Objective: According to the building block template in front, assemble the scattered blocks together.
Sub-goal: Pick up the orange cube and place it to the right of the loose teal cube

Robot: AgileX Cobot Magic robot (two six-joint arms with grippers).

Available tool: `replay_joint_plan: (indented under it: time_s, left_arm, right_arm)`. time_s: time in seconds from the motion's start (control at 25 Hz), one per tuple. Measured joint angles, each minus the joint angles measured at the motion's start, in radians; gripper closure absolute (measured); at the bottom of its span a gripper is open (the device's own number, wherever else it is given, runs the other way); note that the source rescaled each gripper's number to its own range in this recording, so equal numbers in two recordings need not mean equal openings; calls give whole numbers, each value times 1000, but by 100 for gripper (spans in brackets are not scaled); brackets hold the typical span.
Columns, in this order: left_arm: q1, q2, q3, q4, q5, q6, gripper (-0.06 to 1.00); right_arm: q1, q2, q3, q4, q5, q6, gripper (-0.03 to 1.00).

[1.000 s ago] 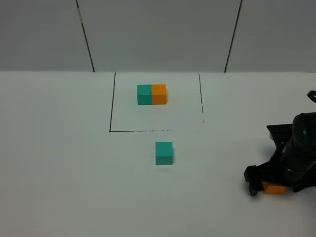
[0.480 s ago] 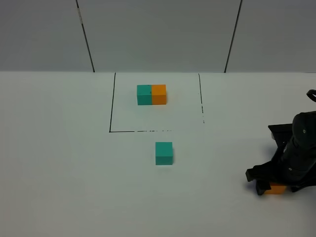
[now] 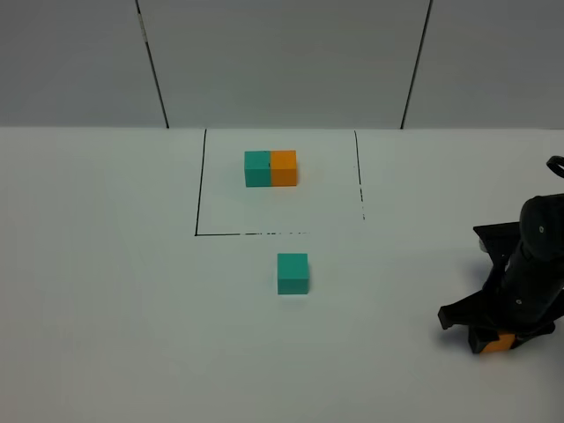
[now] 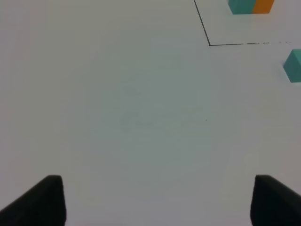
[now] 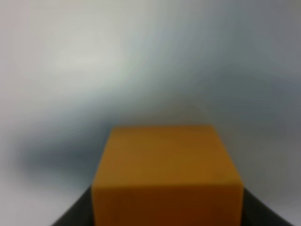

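- Exterior high view: we see a white table (image 3: 106,291) with the building block template (image 3: 270,168) set towards the back, inside a black outline (image 3: 200,185). Its teal cube is on the left, joined to its orange cube on the right.
- 1 of the scattered blocks, the teal cube (image 3: 293,273), rests alone just outside the outline's near line, well apart from everything else.
- The other, the orange cube (image 3: 500,343), is far out on the right side, pinched by the right gripper (image 3: 492,339). In the right wrist view, dark fingers press on both of its sides, so we judge it is gripped for carrying to the teal cube. We cannot tell whether it has left the table.
- The left gripper (image 4: 157,200) hangs spread wide over bare table, holding nothing, probably parked out of the way.
- Bare tabletop lies between the 2 loose cubes, so the way across looks free. To match the template, the orange cube should end up touching the teal cube's right face, and that side is open.
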Motion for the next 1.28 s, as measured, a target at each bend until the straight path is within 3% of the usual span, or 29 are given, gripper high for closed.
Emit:
replay_joint_plan:
  time_s: [0.2,0.36,0.6,0.88,1.28]
  left_arm:
    - [0,0,0,0,-1,0,27]
    - [0,0,0,0,-1,0,27]
    - [0,0,0,0,-2,0,27]
    - [0,0,0,0,-3,0,27]
    - [0,0,0,0,-3,0,27]
  right_arm:
    - [78,-120,-158,1,166,-174,97]
    - [166,-146,-293,2,248,-394,97]
    - [262,-106,-365,0,269,-839,97]
    - [309,64,-517,-5,351,-973,97]
    - [315,308,-743,-28,445,-982,97]
